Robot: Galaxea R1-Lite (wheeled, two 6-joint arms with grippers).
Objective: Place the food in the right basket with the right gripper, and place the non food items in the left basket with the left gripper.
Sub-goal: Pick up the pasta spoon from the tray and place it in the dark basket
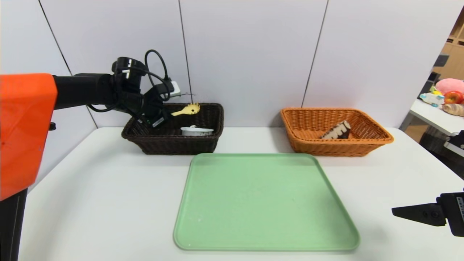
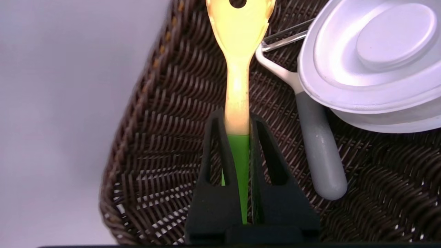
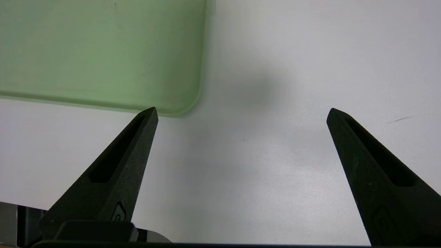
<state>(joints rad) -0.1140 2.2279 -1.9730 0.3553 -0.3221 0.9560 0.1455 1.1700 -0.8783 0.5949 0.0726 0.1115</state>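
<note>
The left gripper [image 2: 237, 137] pinches the green-and-yellow pasta spoon [image 2: 237, 69] by its handle, holding it above the dark basket [image 1: 170, 139]. Below it in that basket lie a grey-handled peeler [image 2: 317, 151] and a white lid [image 2: 372, 58]. The right gripper [image 3: 241, 117] hovers spread wide over the white table [image 3: 275, 165], just beside the green tray [image 1: 264, 203]. A chocolate cake slice [image 1: 337, 131] sits in the orange basket [image 1: 377, 139]. No writing is readable.

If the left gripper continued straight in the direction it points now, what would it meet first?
Probably the floor of the dark basket: the left gripper, holding the yellow spoon, points down towards it. Depth is unclear.
</note>
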